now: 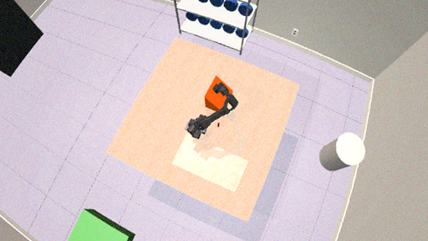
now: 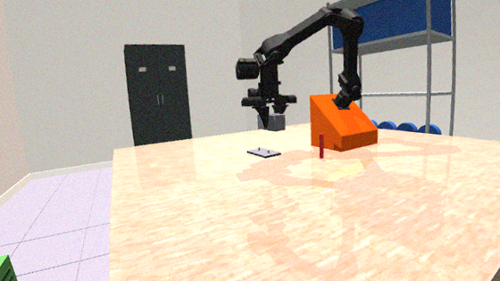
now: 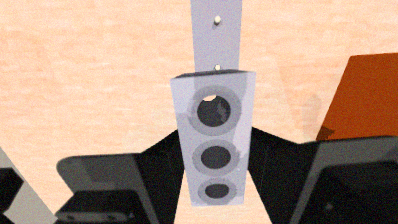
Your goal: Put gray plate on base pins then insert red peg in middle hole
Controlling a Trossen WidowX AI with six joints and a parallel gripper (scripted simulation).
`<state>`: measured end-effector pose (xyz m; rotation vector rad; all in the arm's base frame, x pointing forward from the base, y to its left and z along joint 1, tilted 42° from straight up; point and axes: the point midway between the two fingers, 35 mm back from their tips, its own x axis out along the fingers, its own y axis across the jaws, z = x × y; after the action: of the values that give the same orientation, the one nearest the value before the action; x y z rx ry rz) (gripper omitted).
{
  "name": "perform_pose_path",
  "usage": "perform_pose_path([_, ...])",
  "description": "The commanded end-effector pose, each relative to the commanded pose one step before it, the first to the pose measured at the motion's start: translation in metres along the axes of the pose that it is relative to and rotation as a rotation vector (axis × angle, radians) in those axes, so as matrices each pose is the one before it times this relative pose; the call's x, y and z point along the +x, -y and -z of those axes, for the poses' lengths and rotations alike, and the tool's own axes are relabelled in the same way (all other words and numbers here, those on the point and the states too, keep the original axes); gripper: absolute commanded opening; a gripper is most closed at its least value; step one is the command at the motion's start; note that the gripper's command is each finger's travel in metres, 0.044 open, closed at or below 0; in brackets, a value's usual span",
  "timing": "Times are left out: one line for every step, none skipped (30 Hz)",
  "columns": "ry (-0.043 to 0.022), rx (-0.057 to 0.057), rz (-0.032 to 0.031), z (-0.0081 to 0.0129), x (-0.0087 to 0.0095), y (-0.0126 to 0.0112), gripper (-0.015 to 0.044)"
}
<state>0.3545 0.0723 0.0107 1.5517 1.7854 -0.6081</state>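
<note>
You were in a plain workroom or lab; a metal shelf rack (image 1: 244, 32) held blue discs (image 1: 216, 0), a black cabinet (image 2: 158, 91) stood by bare gray walls, and the wooden table (image 2: 306, 231) sat on tiled floor (image 1: 64, 108).

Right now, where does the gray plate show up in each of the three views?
Top: not discernible, hidden under the gripper left of the table's centre.
Exterior: gray plate hangs from the gripper, raised above the base.
Wrist: centre frame, clamped between the fingers, three holes facing the camera.
Shared landmark: the orange block.
</note>
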Motion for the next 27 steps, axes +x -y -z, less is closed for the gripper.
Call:
perform_pose_path([0.00412, 0.0031, 0.00561, -0.01477, 0.00844, 0.00326, 0.0])
perform_pose_path([-0.00005, 0.0011, -0.00004, -0.00289, 0.00153, 0.00043, 0.0])
perform_pose_path([-0.00006, 0.0011, -0.00004, -0.00288, 0.00154, 0.00046, 0.0])
perform_pose_path([-0.00007, 0.0011, -0.00004, -0.00287, 0.00154, 0.00048, 0.0])
perform_pose_path([-0.00008, 0.0011, -0.00004, -0.00286, 0.00154, 0.00051, 0.0])
perform_pose_path([-0.00009, 0.0011, -0.00004, -0.00285, 0.00154, 0.00054, 0.0])
perform_pose_path([-0.0001, 0.0011, -0.00004, -0.00284, 0.00155, 0.00056, 0.0])
perform_pose_path([-0.00011, 0.0011, -0.00004, -0.00283, 0.00155, 0.00059, 0.0])
perform_pose_path([-0.00012, 0.0011, -0.00004, -0.00283, 0.00155, 0.00062, 0.0])
perform_pose_path([-0.00013, 0.0011, -0.00004, -0.00282, 0.00156, 0.00065, 0.0])
perform_pose_path([-0.00014, 0.0011, -0.00004, -0.00281, 0.00156, 0.00067, 0.0])
perform_pose_path([-0.00015, 0.0011, -0.00004, -0.0028, 0.00156, 0.0007, 0.0])
perform_pose_path([-0.00016, 0.0011, -0.00004, -0.00278, 0.00156, 0.00072, 0.0])
perform_pose_path([-0.00017, 0.0011, -0.00004, -0.00277, 0.00157, 0.00075, 0.0])
perform_pose_path([-0.00017, 0.0011, -0.00004, -0.00276, 0.00157, 0.00078, 0.0])
perform_pose_path([-0.00018, 0.0011, -0.00005, -0.00275, 0.00157, 0.0008, 0.0])
perform_pose_path([-0.00019, 0.0011, -0.00005, -0.00274, 0.00157, 0.00083, 0.0])
perform_pose_path([-0.0002, 0.0011, -0.00005, -0.00273, 0.00158, 0.00085, 0.0])
perform_pose_path([-0.00021, 0.0011, -0.00005, -0.00272, 0.00158, 0.00088, 0.0])
perform_pose_path([-0.00022, 0.0011, -0.00005, -0.00271, 0.00159, 0.00091, 0.0])
perform_pose_path([-0.00023, 0.0011, -0.00005, -0.00269, 0.00159, 0.00093, 0.0])
perform_pose_path([-0.00024, 0.0011, -0.00005, -0.00268, 0.00159, 0.00096, 0.0])
perform_pose_path([-0.00025, 0.0011, -0.00005, -0.00266, 0.00159, 0.00098, 0.0])
perform_pose_path([-0.00021, 0.0009, -0.00004, -0.00215, 0.00129, 0.00081, 0.0])
perform_pose_path([-0.00013, 0.0005, -0.00003, -0.00128, 0.00077, 0.0005, 0.0])
perform_pose_path([-0.00004, 0.0002, -0.00001, -0.00043, 0.00026, 0.00017, 0.0])
perform_pose_path([0.0, 0.0, 0.0, 0.0, 0.0, 0.0, 0.0])
